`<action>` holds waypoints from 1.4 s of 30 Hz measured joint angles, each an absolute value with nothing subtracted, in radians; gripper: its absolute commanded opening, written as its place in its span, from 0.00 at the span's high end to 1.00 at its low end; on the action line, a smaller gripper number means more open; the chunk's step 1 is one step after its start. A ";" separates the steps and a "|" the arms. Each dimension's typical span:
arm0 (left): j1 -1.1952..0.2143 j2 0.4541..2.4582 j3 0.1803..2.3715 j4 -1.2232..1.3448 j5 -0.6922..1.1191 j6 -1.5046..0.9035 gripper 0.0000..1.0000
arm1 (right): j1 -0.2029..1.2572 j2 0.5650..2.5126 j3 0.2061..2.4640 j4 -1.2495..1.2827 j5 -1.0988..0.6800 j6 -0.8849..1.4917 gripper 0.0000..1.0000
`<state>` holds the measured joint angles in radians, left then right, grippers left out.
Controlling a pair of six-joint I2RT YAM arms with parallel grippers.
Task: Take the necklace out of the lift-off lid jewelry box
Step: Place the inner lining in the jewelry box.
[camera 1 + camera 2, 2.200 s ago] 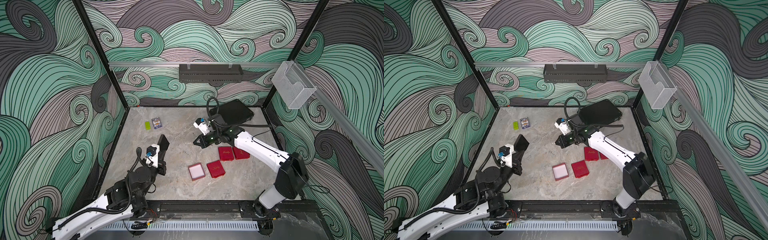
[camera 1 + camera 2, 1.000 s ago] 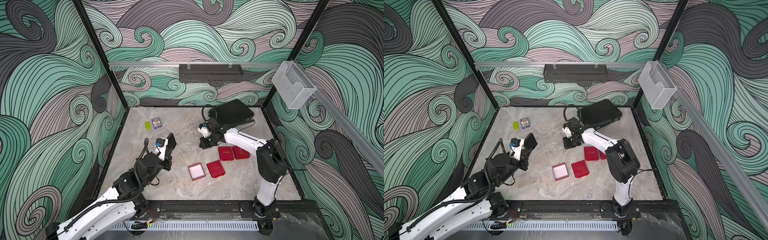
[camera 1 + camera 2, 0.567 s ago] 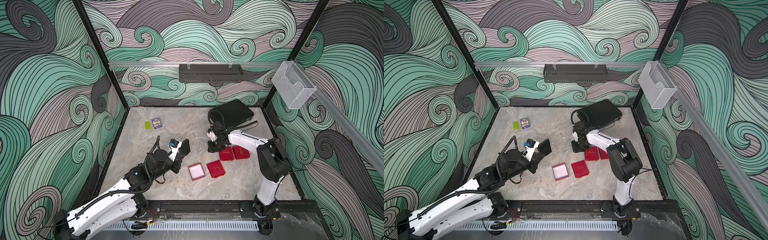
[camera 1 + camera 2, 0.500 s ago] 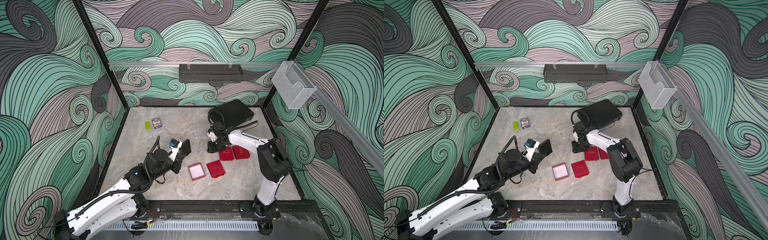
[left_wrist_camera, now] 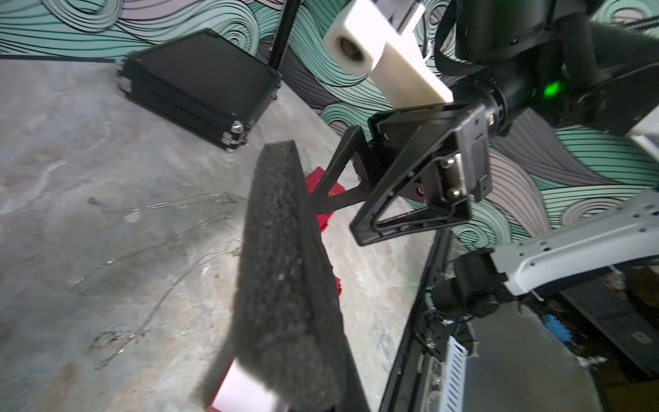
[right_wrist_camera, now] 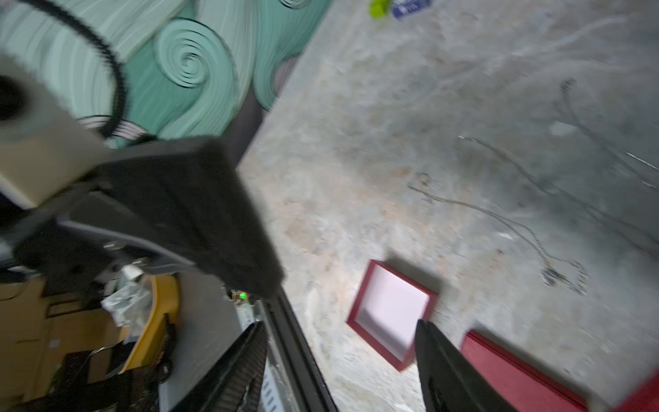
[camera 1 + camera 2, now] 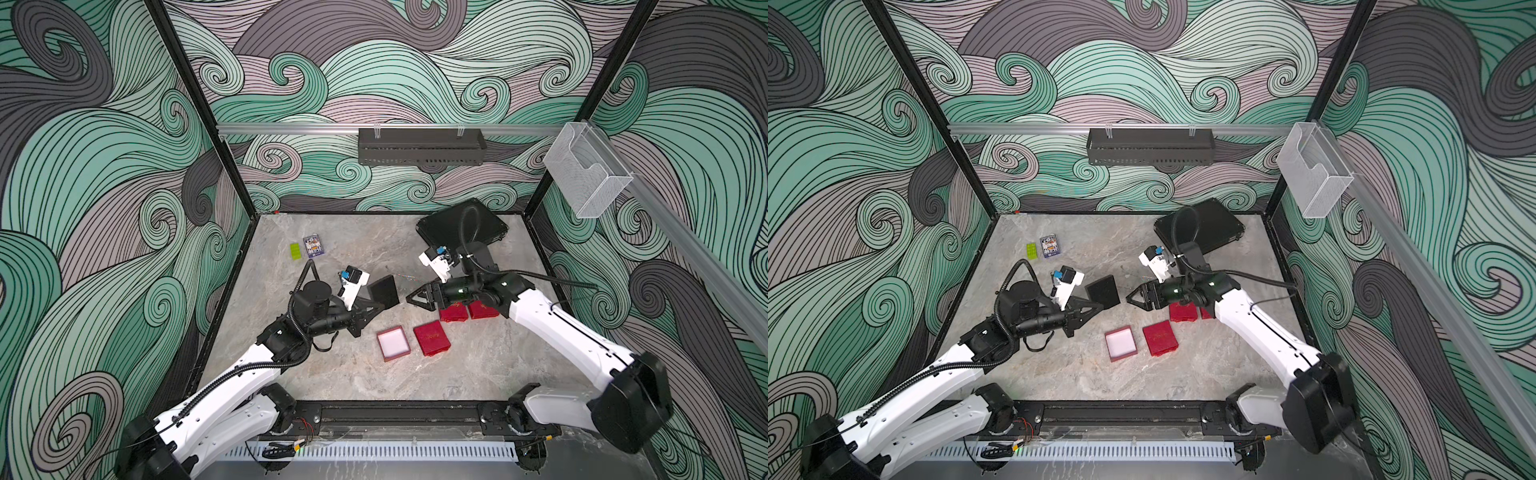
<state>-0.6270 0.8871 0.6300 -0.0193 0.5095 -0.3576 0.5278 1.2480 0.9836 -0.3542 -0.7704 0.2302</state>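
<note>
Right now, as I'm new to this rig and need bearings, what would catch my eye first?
The left gripper holds a black foam pad up over mid-table, with the open right gripper facing it. Nearer the front lies an open red box, white inside and empty, a red lid beside it; thin chains lie loose on the table.

At one o'clock on the marble table [image 7: 332, 232] a shut black case [image 7: 440, 228] lies flat. At eleven o'clock a green block [image 7: 295, 251] sits just beside a small blue card pack [image 7: 314, 247]. A black rack [image 7: 419, 146] hangs on the twelve o'clock wall.
</note>
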 measured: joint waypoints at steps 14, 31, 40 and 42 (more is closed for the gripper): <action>-0.611 0.941 0.665 0.106 0.823 -0.394 1.00 | 0.538 1.176 0.926 -0.078 -1.033 0.368 0.54; -0.611 0.825 0.595 -0.031 0.588 -0.392 0.44 | 0.583 1.180 0.957 -0.319 -0.772 0.352 1.00; -0.611 0.669 0.364 -0.149 0.259 -0.429 0.36 | 0.661 1.328 0.905 -0.435 -0.663 0.350 1.00; -0.611 0.661 0.352 -0.175 0.215 -0.436 0.36 | 0.691 1.389 0.893 -0.431 -0.652 0.358 1.00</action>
<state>-0.6109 0.6613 0.3523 -0.1753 0.2150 -0.4358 0.6914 1.3891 0.8932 -0.4313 -0.6521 0.3576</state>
